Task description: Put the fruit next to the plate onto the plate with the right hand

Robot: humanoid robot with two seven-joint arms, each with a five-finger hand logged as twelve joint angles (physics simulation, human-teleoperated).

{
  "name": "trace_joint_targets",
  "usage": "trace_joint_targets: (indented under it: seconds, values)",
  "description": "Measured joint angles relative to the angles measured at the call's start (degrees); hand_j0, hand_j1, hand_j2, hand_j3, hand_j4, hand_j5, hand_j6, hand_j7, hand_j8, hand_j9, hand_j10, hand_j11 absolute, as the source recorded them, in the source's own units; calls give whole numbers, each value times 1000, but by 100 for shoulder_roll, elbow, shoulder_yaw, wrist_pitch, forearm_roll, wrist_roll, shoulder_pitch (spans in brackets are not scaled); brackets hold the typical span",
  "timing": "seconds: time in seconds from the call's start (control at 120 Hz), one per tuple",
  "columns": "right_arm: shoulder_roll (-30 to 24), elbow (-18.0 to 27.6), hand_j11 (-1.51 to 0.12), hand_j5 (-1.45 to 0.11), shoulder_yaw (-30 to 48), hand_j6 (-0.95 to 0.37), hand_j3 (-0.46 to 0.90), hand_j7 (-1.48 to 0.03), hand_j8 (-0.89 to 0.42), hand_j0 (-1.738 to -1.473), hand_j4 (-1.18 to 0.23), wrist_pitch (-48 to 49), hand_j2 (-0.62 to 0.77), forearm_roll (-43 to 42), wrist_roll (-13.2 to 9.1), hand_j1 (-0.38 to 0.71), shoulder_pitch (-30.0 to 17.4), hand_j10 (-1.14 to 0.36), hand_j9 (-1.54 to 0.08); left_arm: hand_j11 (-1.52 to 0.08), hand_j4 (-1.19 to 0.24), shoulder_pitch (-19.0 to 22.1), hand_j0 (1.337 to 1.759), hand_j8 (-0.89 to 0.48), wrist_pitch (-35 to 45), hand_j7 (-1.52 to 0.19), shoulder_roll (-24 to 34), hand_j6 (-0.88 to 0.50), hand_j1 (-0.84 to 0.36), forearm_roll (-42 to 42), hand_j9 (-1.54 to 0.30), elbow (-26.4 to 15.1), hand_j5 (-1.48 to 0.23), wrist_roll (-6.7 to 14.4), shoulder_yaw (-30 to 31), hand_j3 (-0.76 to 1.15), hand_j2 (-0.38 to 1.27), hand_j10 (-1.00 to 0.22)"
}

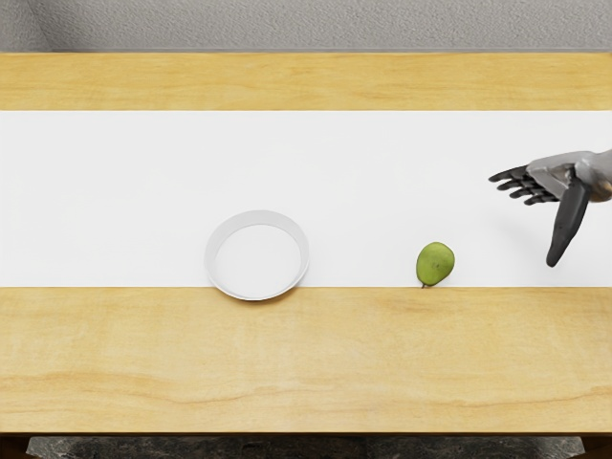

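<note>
A green pear (pixel 435 263) lies on the white strip of the table, near its front border, to the right of a white plate (pixel 222 280). The plate holds nothing. My right hand (pixel 537 204) comes in from the right edge and hovers up and to the right of the pear, well apart from it. Its fingers (pixel 512 183) are spread flat toward the left, the thumb points down, and nothing is in its grasp. The left arm does not show.
The wooden table (pixel 306 354) carries a wide white strip (pixel 143 172) across its middle. A grey wall runs behind the far edge. Nothing else stands on the surface.
</note>
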Motion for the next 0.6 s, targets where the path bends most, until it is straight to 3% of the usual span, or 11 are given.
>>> trace_joint_targets:
  seconds: [0.242, 0.342, 0.442, 0.6]
  values:
    - [22, 17, 0, -1, 53, -6, 0, 0, -5, -1658, -5, 0, 0, 115, -27, -349, 179, -4, 0, -21, -16, 0, 1658, -16, 0, -21, 0, -16, 330, 0, -21, 0, -21, 0, 0, 0, 3, -16]
    - [41, 144, 0, -1, 79, -6, 0, 0, -5, -1658, -5, 0, 0, 112, -443, -349, 335, -4, 0, -21, -16, 0, 1658, -16, 0, -21, 0, -16, 330, 0, -21, 0, -21, 0, 0, 0, 3, -16]
    - [74, 699, 0, -1, 181, -6, 0, 0, -5, -1658, -5, 0, 0, -77, -680, -349, 511, -4, 0, -21, -16, 0, 1658, -16, 0, -21, 0, -16, 330, 0, -21, 0, -21, 0, 0, 0, 3, -16]
    - [75, 1867, 0, -1, 405, -6, 0, 0, -5, -1658, -4, -1, 0, -965, -794, -349, 572, -3, 0, -21, -16, 0, 1658, -16, 0, -21, 0, -16, 330, 0, -21, 0, -21, 0, 1, 0, 3, -16]
